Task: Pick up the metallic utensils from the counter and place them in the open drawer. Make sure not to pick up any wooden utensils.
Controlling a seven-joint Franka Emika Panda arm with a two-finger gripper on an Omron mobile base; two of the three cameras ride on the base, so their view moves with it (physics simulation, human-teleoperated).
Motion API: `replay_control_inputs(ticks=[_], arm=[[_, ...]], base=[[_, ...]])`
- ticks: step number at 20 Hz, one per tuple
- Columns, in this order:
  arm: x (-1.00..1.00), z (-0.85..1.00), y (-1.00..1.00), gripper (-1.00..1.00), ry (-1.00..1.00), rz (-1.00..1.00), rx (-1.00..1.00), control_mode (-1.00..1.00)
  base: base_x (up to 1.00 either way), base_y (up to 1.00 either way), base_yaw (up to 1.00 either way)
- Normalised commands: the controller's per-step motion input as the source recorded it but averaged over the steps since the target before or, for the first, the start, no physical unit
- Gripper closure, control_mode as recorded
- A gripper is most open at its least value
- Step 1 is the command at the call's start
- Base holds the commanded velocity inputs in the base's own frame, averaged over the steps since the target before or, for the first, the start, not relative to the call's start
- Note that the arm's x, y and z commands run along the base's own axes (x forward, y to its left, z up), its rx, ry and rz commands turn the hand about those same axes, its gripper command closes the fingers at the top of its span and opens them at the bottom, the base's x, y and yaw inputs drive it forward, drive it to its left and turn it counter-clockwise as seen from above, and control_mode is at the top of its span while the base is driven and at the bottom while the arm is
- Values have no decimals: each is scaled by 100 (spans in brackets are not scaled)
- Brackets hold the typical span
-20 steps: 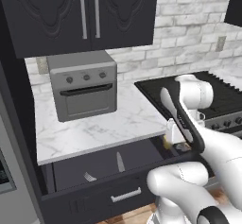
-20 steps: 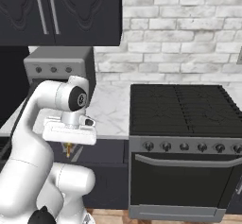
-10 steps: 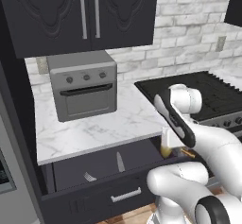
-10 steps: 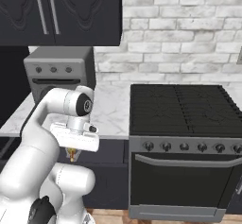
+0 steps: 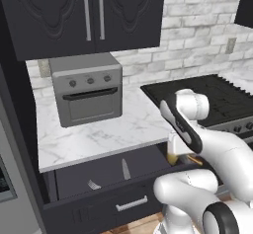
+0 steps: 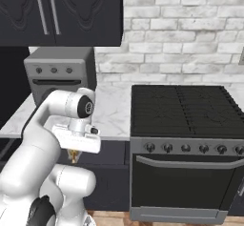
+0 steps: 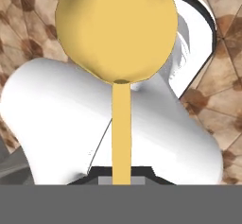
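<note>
You're gripping the yellow metal spoon [image 7: 120, 38] in closed jaws at the drawer's [image 5: 99, 206] 3 o'clock edge, and fork [image 5: 93, 184] and knife [image 5: 125, 169] are already lying inside, so I'd drop it in the drawer with them.

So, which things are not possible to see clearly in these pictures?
- Gripper: in the hand view, its fingertips are cut off by the bottom edge.
- Yellow spoon: in both base views, mostly hidden behind the arm.
- Fork in the drawer: in the left base view, too small to count its tines.
</note>
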Motion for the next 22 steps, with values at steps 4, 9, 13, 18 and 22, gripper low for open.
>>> replay_control_inputs(ticks=[4,9,13,18,22], arm=[[33,-13,0,100,0,0,-1,-100],[26,-14,0,100,2,0,-1,-100],[7,-37,0,100,10,0,0,-100],[1,-36,0,100,3,0,0,-100],[9,-29,0,100,-5,0,-1,-100]], base=[[0,0,0],[0,0,0],[0,0,0],[0,0,0],[0,0,0]])
